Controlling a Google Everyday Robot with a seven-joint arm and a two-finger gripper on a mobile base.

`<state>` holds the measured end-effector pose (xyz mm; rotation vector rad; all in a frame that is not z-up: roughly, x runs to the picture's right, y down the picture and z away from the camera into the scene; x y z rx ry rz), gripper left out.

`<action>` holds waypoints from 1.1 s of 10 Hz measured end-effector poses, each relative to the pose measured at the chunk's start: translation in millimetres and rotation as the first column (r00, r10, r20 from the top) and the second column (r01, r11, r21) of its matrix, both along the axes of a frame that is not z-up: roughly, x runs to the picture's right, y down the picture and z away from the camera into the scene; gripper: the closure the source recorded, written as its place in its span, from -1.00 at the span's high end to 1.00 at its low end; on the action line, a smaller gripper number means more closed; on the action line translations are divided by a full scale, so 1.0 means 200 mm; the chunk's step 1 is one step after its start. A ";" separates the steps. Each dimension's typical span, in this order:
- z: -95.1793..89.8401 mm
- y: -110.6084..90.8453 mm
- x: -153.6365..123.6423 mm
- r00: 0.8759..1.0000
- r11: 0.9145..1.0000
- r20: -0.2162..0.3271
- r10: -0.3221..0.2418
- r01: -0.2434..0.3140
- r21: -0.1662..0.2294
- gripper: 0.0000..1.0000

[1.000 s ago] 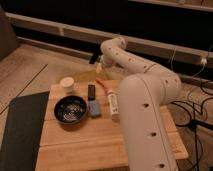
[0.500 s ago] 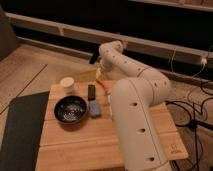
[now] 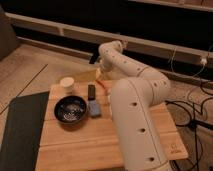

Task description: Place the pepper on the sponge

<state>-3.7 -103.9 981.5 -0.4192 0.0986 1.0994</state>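
The pepper [image 3: 101,84], small and red-orange, lies on the wooden table [image 3: 80,145] near its back edge, just left of my white arm. The sponge [image 3: 94,109], a blue-grey block, lies about a hand's width in front of it, beside the black bowl [image 3: 70,109]. My gripper [image 3: 95,58] shows as a pale tip at the end of the arm, hanging above the table's back edge, above and slightly behind the pepper. Nothing is visibly held in it.
A narrow black block [image 3: 91,91] lies between pepper and sponge. A white cup [image 3: 67,82] and a tan object [image 3: 85,75] sit at the back left. My arm [image 3: 135,110] covers the table's right half. A dark mat [image 3: 20,130] lies left of the table.
The arm's bulk has shifted left and nearer the camera, covering less of the table's right side. The gripper stays near the back edge; pepper and sponge have not moved.
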 end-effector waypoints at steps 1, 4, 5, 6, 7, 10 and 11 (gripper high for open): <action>0.02 0.03 -0.04 0.999 0.999 0.010 -0.043 0.043 0.003 0.30; 0.09 0.17 -0.14 0.994 0.994 0.041 -0.104 0.106 -0.034 0.30; 0.10 0.18 -0.15 0.993 0.993 0.046 -0.110 0.112 -0.041 0.30; 0.13 0.19 -0.17 0.993 0.992 0.051 -0.111 0.114 -0.049 0.30; 0.14 0.19 -0.17 0.993 0.992 0.050 -0.111 0.114 -0.054 0.30; 0.21 0.25 -0.11 0.996 0.992 0.030 -0.082 0.084 -0.099 0.30; 0.23 0.27 -0.08 0.998 0.991 0.019 -0.066 0.068 -0.117 0.30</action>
